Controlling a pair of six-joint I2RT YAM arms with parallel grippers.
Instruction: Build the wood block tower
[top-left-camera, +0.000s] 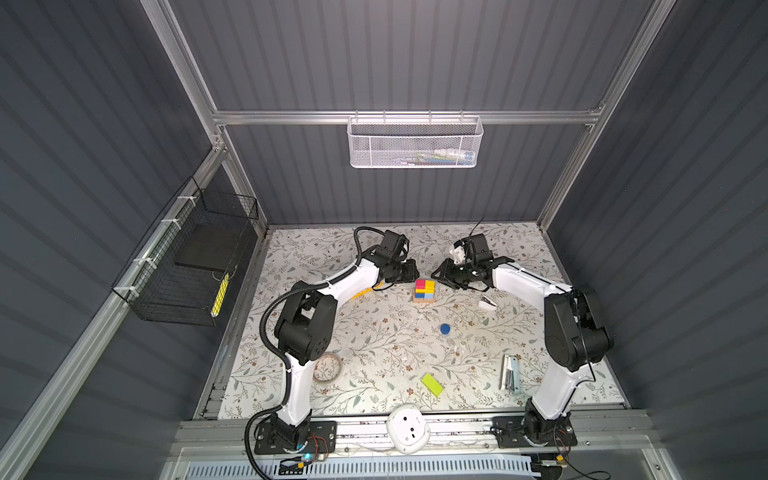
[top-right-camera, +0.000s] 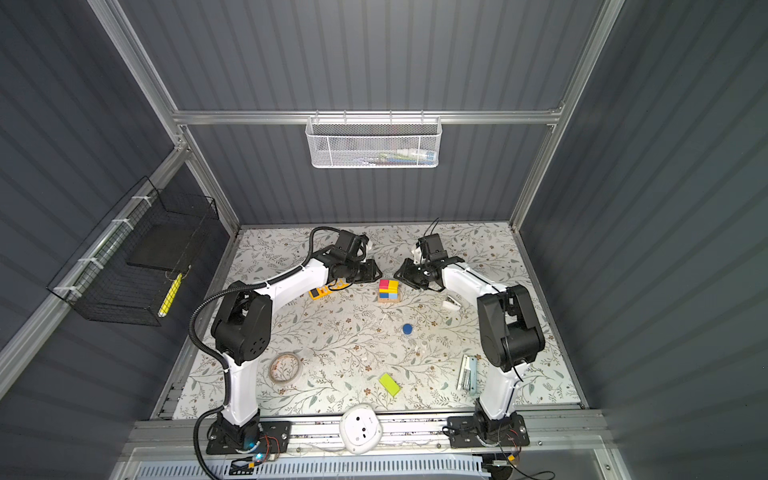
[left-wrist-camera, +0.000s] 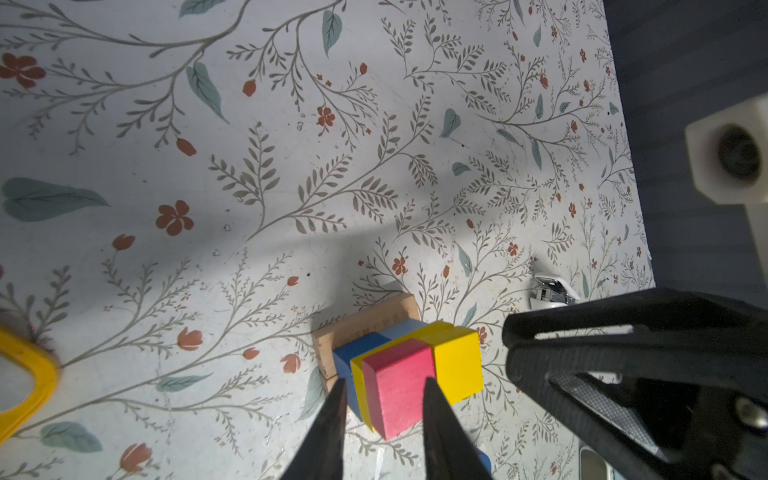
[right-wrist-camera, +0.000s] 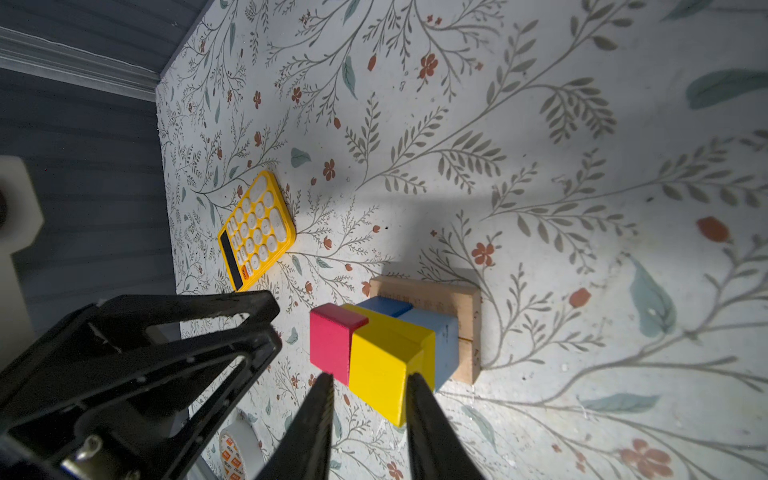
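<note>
The wood block tower (top-left-camera: 424, 289) (top-right-camera: 388, 289) stands at mid-back of the table. Two tan bars (right-wrist-camera: 467, 324) form its base, with a blue cube (left-wrist-camera: 347, 349) and a light-blue cube (right-wrist-camera: 444, 345) on them, then a yellow bar. A pink cube (left-wrist-camera: 397, 382) and a yellow cube (right-wrist-camera: 380, 365) sit side by side on top. My left gripper (top-left-camera: 411, 274) (left-wrist-camera: 384, 382) hovers just left of the tower, open and holding nothing. My right gripper (top-left-camera: 440, 277) (right-wrist-camera: 370, 376) hovers just right of it, open and holding nothing. A blue cylinder (top-left-camera: 445, 329) and a lime bar (top-left-camera: 432, 384) lie loose nearer the front.
A yellow calculator (top-right-camera: 320, 292) (right-wrist-camera: 257, 232) lies left of the tower, under the left arm. A clear tape roll (top-left-camera: 327, 368) sits front left, a stapler (top-left-camera: 510, 372) front right, and a small white object (top-left-camera: 487, 303) right of the tower. A white round device (top-left-camera: 407, 428) rests on the front rail.
</note>
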